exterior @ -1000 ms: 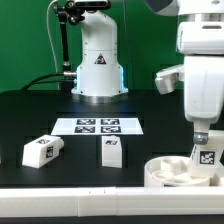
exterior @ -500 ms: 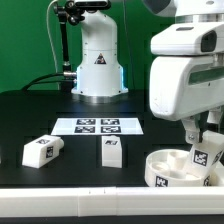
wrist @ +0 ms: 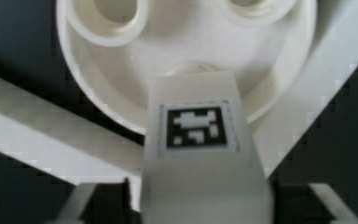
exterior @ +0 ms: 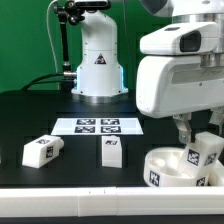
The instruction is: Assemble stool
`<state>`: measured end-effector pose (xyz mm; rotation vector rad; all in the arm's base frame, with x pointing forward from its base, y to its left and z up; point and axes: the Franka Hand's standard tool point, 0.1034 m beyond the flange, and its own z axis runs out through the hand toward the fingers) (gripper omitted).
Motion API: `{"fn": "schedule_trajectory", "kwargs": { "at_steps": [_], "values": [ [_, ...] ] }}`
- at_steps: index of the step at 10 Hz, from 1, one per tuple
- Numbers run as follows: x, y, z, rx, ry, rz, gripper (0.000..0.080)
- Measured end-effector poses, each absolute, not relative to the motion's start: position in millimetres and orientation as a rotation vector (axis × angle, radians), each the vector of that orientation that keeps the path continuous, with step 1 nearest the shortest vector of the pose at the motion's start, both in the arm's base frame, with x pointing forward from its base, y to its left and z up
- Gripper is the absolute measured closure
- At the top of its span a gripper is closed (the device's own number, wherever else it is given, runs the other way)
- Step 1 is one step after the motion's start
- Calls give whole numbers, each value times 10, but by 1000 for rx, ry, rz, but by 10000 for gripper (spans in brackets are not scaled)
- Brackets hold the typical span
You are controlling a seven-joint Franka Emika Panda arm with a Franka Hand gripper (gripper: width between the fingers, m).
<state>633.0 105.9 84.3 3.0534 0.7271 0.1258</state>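
Clamping the seemingly light, stiff, slick leg [exterior: 206,153] by its flat sides, the gripper [exterior: 199,138] held it over the seat [exterior: 160,172] near the desk's front edge.

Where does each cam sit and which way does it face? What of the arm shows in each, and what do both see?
Exterior view: low at the table edge, facing across it to the robot base, past the marker board and loose legs; the wrist housing fills its right.
Wrist view: on the wrist, looking along the pincer onto the gripped leg and seat; little of the arm shows.
Shared: that leg and the seat.
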Motion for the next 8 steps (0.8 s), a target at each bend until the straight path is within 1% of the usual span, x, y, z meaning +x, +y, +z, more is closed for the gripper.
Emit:
{"fn": "schedule_trajectory", "kwargs": {
  "at_steps": [1,2,3,4,5,6,7,8],
  "values": [
    [6305,1096,902,3052,731,108,266],
    [6287,1105,987,3050,736,92,175],
    [6270,1087,1082,3047,739,78,175],
    [6258,1041,1179,3044,743,74,154],
    [6243,951,1253,3034,765,72,154],
    [6267,810,1303,3017,796,84,151],
    [6366,683,1350,2996,826,135,150],
    [6361,696,1339,3000,816,134,150]
  ]
}}
